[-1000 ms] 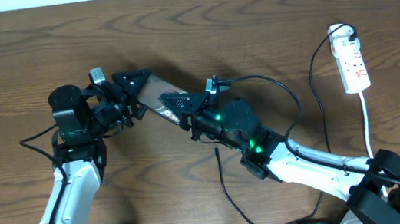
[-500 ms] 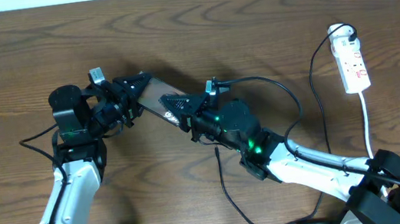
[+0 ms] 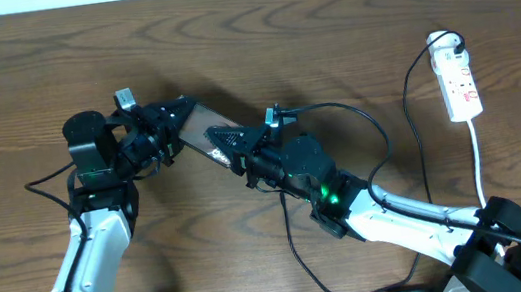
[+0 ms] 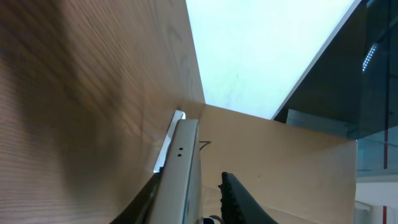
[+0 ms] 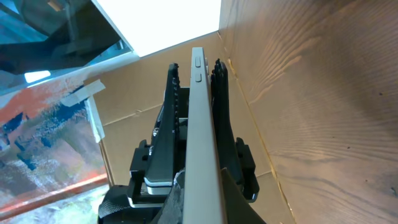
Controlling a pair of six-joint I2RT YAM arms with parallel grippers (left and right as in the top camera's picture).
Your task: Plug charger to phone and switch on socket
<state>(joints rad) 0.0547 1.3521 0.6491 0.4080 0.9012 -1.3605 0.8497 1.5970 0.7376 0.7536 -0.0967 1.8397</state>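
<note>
The phone (image 3: 199,124) is held off the table between my two grippers, edge-on in both wrist views (image 4: 185,163) (image 5: 200,112). My right gripper (image 3: 228,138) (image 5: 204,186) is shut on its right end, both fingers tight against it. My left gripper (image 3: 172,110) (image 4: 191,182) straddles its left end: one finger touches the phone, the other stands apart with a visible gap. The charger (image 3: 290,238), a thin black cable, lies on the table below the right arm, its tip near the arm. The socket (image 3: 459,84), a white strip, lies at the far right.
A black plug (image 3: 450,40) sits in the socket's top end, and its thin black cable runs down the right side of the table. The socket's white cord (image 3: 478,163) trails toward the front edge. A white wall borders the table's far side.
The right gripper and the phone have barely moved. The left gripper's fingers look closer together than before.
</note>
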